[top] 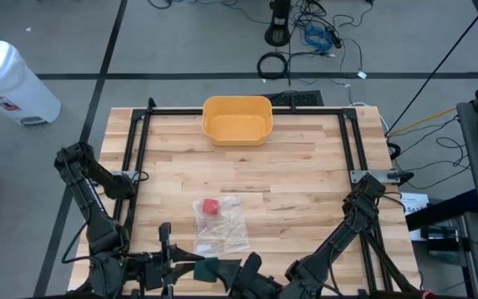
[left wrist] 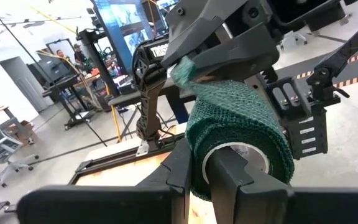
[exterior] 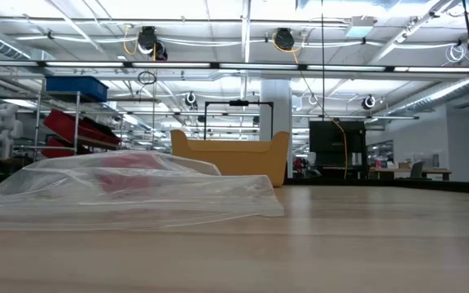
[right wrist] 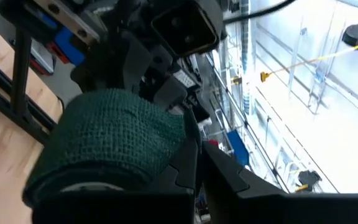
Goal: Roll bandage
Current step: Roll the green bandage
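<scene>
Gripping the bandage roll (left wrist: 238,140) with the left gripper (left wrist: 204,171), fingers clenched on one side of the roll with the white core facing the wrist camera. Probably held that way to keep the roll steady and its axis free for turning. Pinching the loose end (left wrist: 183,67) with the right gripper (right wrist: 194,165), fingers closed hard on the paler green strip just above the roll. Likely done to keep the strip taut, so each new turn lies tight instead of slack. Meeting nose to nose at the near edge of the table (top: 305,166), with the roll lifted clear of the wood between them, seemingly to leave room for winding without dragging the fabric. Judged mostly wound already, with only a short tail left out.

Farther in on the pale plank top, lying flat: a crumpled clear plastic bag (top: 220,226) with a small red thing (top: 211,205) near its far end, well apart from both grippers. At the far edge, touching nothing else, a yellow tub (top: 236,119), apparently empty. Framed along the sides and the back by black rails. Beyond the table, on grey floor marked with dark lines: a white bin (top: 7,83) off the left side and loose cables (top: 305,37) behind. Seen level across the wood: a bright workshop hall with ceiling lights and shelves carrying a blue crate (exterior: 76,85)
</scene>
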Motion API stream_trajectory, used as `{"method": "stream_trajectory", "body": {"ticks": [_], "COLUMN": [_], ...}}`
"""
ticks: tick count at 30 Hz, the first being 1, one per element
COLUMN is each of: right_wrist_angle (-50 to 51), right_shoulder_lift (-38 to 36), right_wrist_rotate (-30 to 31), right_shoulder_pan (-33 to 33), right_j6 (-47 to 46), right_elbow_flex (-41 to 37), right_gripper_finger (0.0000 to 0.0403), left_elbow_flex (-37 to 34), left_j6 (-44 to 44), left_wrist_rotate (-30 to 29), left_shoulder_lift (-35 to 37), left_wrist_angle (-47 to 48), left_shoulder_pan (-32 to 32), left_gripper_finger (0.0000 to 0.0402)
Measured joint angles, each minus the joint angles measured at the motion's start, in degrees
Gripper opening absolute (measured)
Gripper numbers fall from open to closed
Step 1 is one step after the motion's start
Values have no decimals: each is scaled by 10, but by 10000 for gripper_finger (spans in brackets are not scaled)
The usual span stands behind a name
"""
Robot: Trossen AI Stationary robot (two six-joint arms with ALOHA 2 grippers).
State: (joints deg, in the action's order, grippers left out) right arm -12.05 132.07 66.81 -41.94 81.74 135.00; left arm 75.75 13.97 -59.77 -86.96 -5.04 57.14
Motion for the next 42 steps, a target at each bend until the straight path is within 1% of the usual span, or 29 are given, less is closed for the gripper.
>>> {"method": "stream_trajectory", "body": {"ticks": [2, 9, 15, 21, 27, 30, 35, 40, 42], "right_wrist_angle": [1, 2, 3, 3, 3, 2, -1, 6, 24], "right_shoulder_lift": [0, 0, 0, 0, 0, 0, 0, 0, 0], "right_wrist_rotate": [9, 10, 11, 25, 29, 37, 44, 38, 37], "right_shoulder_pan": [1, 1, 2, 3, 7, 11, 6, -34, -53], "right_j6": [-1, -2, -32, -58, -76, -76, -67, -47, -48], "right_elbow_flex": [0, 0, 0, 0, 0, 0, 0, 0, 0], "right_gripper_finger": [11, 11, 13, 44, 91, 109, 122, 123, 123], "left_elbow_flex": [0, 0, 0, 0, 0, 0, 0, 0, 0], "left_j6": [-1, -1, -1, -1, 0, 0, 0, 3, 3], "left_wrist_rotate": [0, 0, 0, 0, 28, 32, 32, 31, 29], "left_shoulder_lift": [0, 0, 0, 0, 0, 0, 0, 0, 0], "left_wrist_angle": [0, 1, 11, 13, 14, 14, 18, 20, 20], "left_shoulder_pan": [2, 10, 15, 16, 17, 16, 16, 18, 18], "left_gripper_finger": [41, 41, 41, 41, 41, 41, 41, 41, 41]}}
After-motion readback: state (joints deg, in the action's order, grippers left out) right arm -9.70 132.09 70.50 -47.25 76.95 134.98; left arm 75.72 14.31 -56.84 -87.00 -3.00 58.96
